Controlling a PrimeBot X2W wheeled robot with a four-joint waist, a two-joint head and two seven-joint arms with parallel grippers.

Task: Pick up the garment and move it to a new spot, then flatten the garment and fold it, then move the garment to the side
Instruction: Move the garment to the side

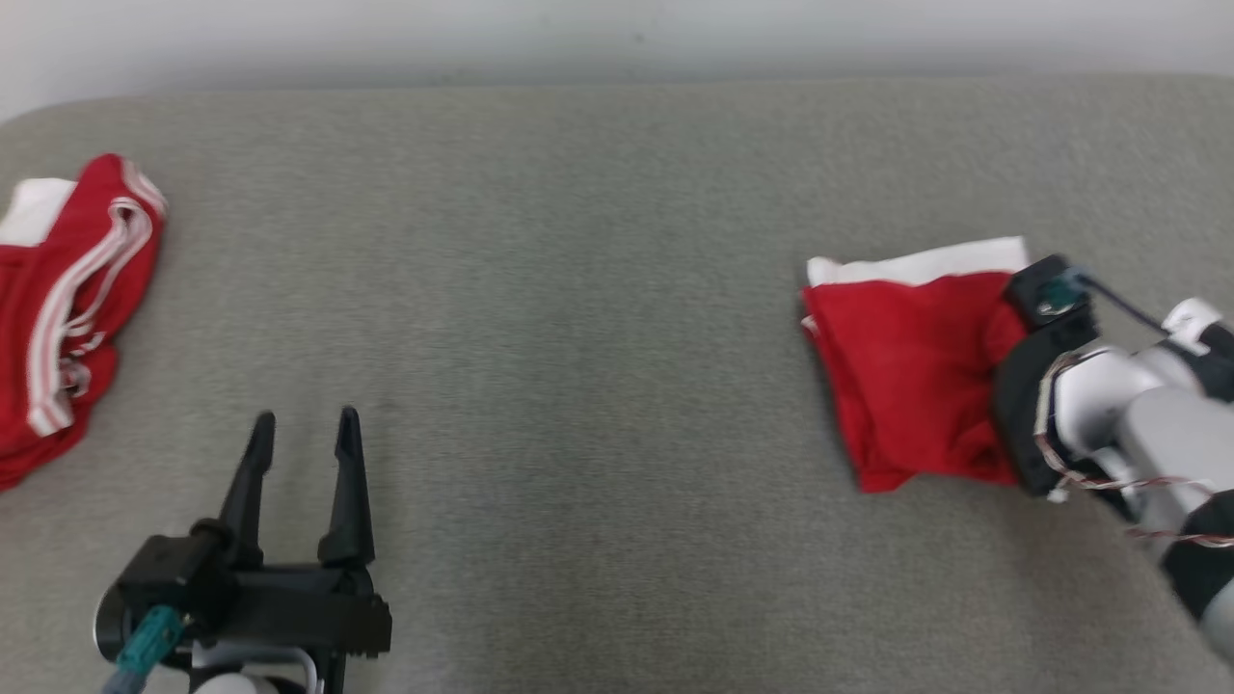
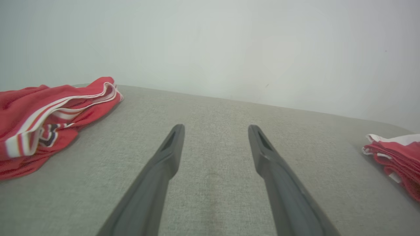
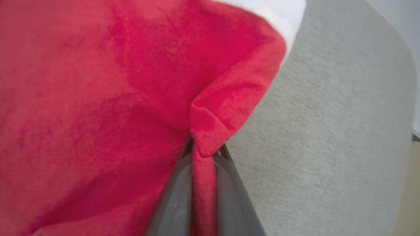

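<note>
The right gripper (image 3: 205, 151) is pinching a small tuck of red cloth between its 2 dark fingers (image 3: 178, 196), the jaws pressing almost together with only fabric between them; the tuck is bunching up just past the tips, toward 12 o'clock in the right wrist view. That cloth is forming the 3 o'clock edge of the folded red garment (image 1: 906, 371), which is lying on the grey surface (image 1: 578, 289) at 3 o'clock in the head view; a white band (image 1: 925, 262) is showing along its 12 o'clock edge; the right arm is reaching in over its 3 o'clock side and covering the fingers there. The left gripper (image 1: 305, 420) is sitting at 7 o'clock in the head view, its 2 fingers standing spread wide and holding nothing, pointing toward 12 o'clock over bare grey surface; it is staying well apart from the folded piece. A striped red garment (image 1: 72, 299) is lying crumpled at 9 o'clock, its white stripes curling along the folds, apart from both grippers. A pale wall (image 1: 617, 39) is running behind the surface at 12 o'clock.
</note>
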